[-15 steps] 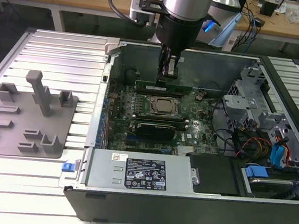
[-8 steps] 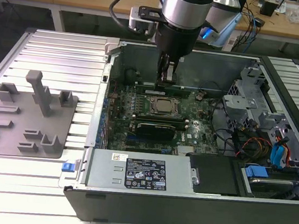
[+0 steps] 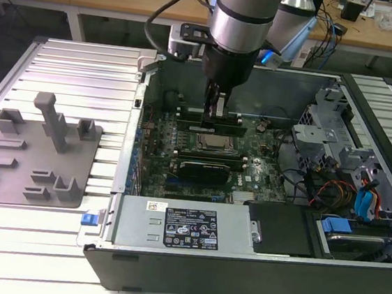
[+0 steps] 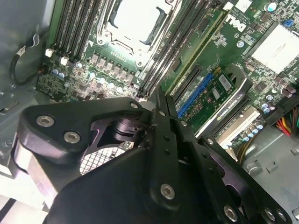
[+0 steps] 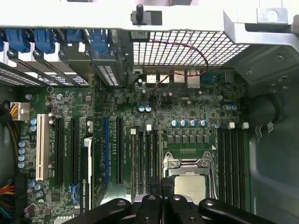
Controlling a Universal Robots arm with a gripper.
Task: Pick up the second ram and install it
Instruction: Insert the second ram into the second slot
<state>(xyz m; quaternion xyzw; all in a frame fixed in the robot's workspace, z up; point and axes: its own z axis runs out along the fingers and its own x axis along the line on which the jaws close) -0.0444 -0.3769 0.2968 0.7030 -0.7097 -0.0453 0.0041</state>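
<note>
Exterior view: a silver robot arm reaches down into an open computer case [image 3: 366,130] lying on a ribbed metal surface [image 3: 71,71]. Its black tool [image 3: 215,114] hangs upright over the motherboard, above the bank of memory slots [image 3: 208,127] on the near side of the processor socket [image 3: 214,145]. On the surface at the exterior view's left, well apart from the case, lies a grey holder block [image 3: 37,155] with upright posts. A boxy power supply [image 3: 187,227] fills the near edge of the case.

Second wrist view: the tool [image 4: 161,105] shows its two black fingers [image 4: 156,130] pressed together, with no gap between them. The tips point at the long slots beside the processor socket [image 4: 135,21]. The second ram [image 4: 198,44], a narrow green stick, is held on edge between the fingertips, above those slots. The fingertips grip it near its middle. A green expansion card [image 4: 219,88] sits in a slot just beyond.

First wrist view: the tool [image 5: 161,184] appears above the motherboard with its fingers closed tight. The tips sit over the dark slots [image 5: 145,158] just beside the processor socket [image 5: 189,179]. Blue card clips [image 5: 44,39] line the case wall.
</note>
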